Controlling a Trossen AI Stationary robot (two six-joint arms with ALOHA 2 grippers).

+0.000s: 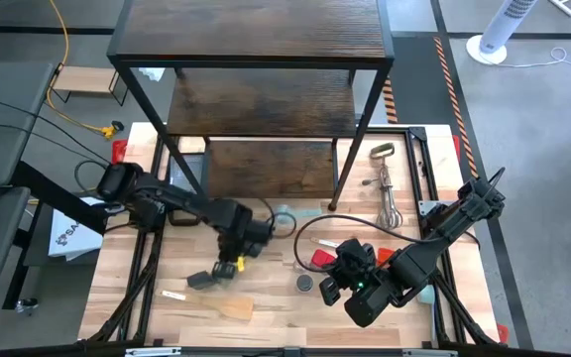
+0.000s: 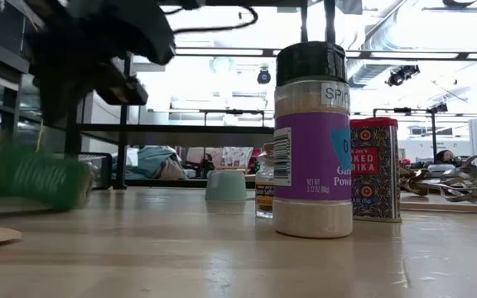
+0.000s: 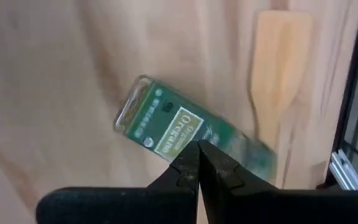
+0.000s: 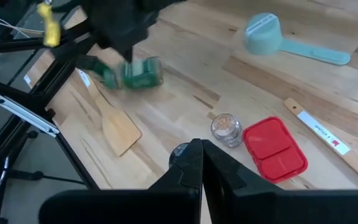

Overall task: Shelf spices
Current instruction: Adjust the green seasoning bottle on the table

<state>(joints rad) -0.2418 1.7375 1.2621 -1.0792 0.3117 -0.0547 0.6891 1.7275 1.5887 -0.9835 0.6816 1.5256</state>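
Note:
The green-lidded oregano jar [image 3: 179,130] lies on its side on the table at the near left; it also shows in the high view [image 1: 201,281] and the low view [image 2: 44,180]. My left gripper [image 3: 197,155] is shut right above it. The dark-lidded garlic powder jar [image 2: 311,141] stands upright, with the red paprika tin [image 2: 375,170] and a tiny pale jar [image 4: 225,127] beside it. My right gripper [image 4: 196,152] is shut and empty, above and to the right of the dark lid [image 4: 179,152]. The dark wood shelf [image 1: 256,59] stands at the far side. My left gripper's shut fingertips [image 3: 191,163] point down over the side of the lying oregano jar near its middle [image 3: 185,134]. I cannot tell whether they touch it.
A wooden spatula [image 1: 231,307] lies near the front edge beside the green jar. A teal scoop [image 1: 284,213] lies in front of the shelf, and a wire whisk to the right of the shelf. A long wooden handle [image 4: 316,127] lies beside the red tin.

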